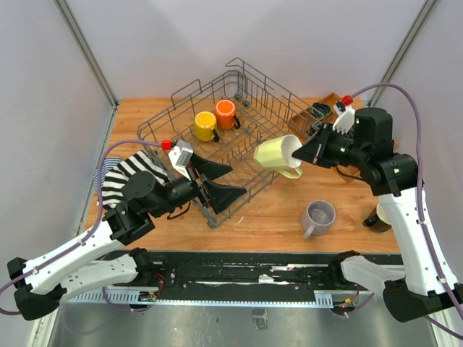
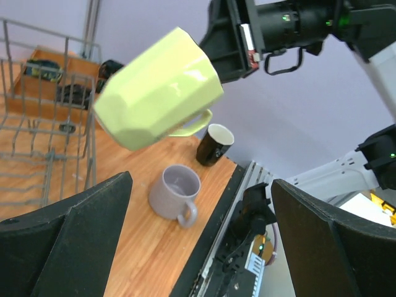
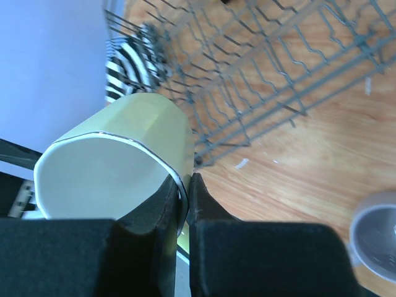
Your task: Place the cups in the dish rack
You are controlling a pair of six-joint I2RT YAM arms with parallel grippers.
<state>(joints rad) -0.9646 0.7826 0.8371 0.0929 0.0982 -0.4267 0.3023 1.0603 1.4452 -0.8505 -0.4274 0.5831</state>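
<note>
— What do we see of the right gripper (image 1: 298,153)?

— Its jaws are pinched tight on the wall of the pale cream-yellow cup (image 1: 276,154), at the rim; in the right wrist view one finger sits inside the mouth and the other outside, with only the cup wall between them.

— And where is that cup?

— We see it held in the air, tipped on its side, mouth towards the gripper and handle hanging downward; from above it lies over the right edge of the dish rack (image 1: 249,137), clear of the table (image 1: 275,217).

— The left gripper (image 1: 237,181)?

— Its jaws are spread wide with nothing between them; it hovers at the rack's near corner, and its own camera looks between the two fingers at the lifted cup.

— What of the other cups?

— We count the orange mug (image 1: 226,113) and the yellow mug (image 1: 205,126) touching side by side inside the rack, mouths down; the lavender-grey mug (image 1: 318,217) stands upright on the table in front of the rack's right side; the black mug (image 1: 377,218) stands near the table's right edge, partly hidden by the right arm in the top view.

— Anything else?

— A striped cloth (image 1: 130,177) lies left of the rack; a wooden tray (image 1: 322,108) sits behind the rack at the right.
</note>
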